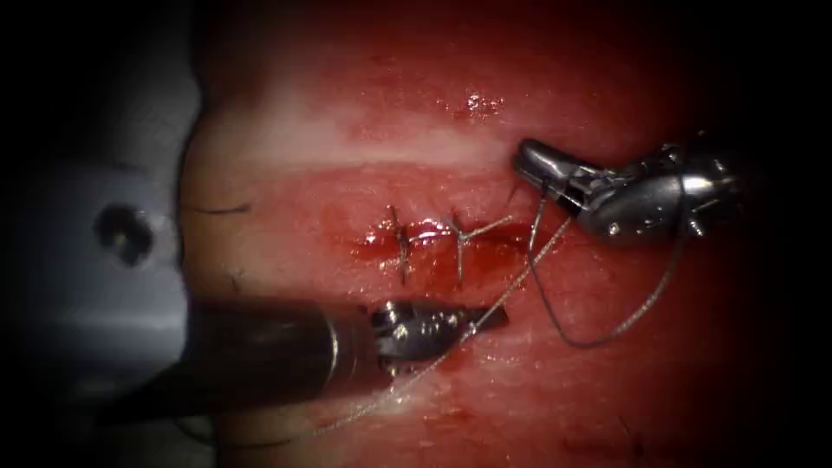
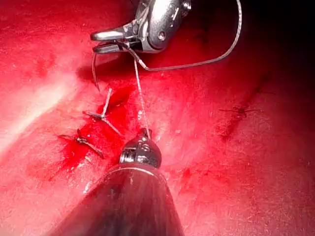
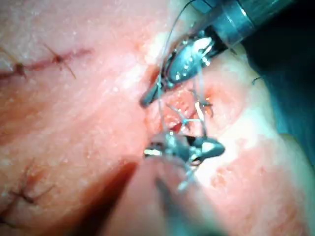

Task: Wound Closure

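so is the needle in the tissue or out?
Out. The right tool holds the needle near one end, its curve hanging clear above the tissue.

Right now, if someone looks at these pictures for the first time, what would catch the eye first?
First, the two finished stitches crossing the cut in the middle of the tissue, with red fluid around them. Next, the right tool, right of the stitches, holds the dark curved needle clear of the tissue. A taut thread runs from it down to the left tool, shut on the thread below the cut.
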You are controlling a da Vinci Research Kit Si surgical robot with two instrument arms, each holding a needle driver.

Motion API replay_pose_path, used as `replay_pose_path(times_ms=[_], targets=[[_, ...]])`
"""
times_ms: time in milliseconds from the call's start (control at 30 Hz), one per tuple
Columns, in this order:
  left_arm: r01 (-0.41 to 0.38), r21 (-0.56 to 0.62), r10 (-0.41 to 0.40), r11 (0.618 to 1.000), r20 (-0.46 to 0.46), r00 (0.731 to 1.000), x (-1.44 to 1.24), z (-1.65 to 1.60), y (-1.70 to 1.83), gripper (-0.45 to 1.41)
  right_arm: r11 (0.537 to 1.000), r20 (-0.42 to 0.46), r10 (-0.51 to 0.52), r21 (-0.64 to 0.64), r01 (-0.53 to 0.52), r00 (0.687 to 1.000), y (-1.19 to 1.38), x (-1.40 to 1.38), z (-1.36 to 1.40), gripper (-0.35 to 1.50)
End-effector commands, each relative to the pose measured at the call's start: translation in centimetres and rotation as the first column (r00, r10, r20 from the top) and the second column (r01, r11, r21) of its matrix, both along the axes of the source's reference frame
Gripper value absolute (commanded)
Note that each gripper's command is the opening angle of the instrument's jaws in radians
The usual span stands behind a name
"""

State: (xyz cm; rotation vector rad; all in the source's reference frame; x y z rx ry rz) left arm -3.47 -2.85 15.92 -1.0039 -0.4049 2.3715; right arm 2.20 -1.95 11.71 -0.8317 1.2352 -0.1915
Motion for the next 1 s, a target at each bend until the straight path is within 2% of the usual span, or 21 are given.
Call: replay_pose_path(times_ms=[33, 267, 700, 1000], targets=[[-0.002, 0.005, 0.002, 1.000, 0.001, 1.000, -0.05, 0.05, -0.11, -0.06, 1.000, 0.006, -0.005, 0.001, 0.005, 1.000, -0.08, 0.05, 0.05, -0.35], [-0.003, 0.007, 0.003, 1.000, 0.003, 1.000, -0.05, 0.05, -0.12, -0.06, 1.000, 0.049, -0.016, -0.018, 0.016, 0.999, -0.08, 0.06, 0.07, -0.35], [-0.005, 0.012, 0.005, 1.000, 0.004, 1.000, -0.05, 0.01, -0.08, -0.05, 0.999, 0.077, -0.025, -0.036, 0.028, 0.997, -0.13, 0.08, 0.30, -0.35], [-0.002, 0.012, 0.002, 1.000, 0.006, 1.000, -0.06, 0.00, -0.06, -0.01, 0.997, 0.103, -0.062, -0.034, 0.066, 0.993, -0.35, 0.09, 0.42, -0.35]])
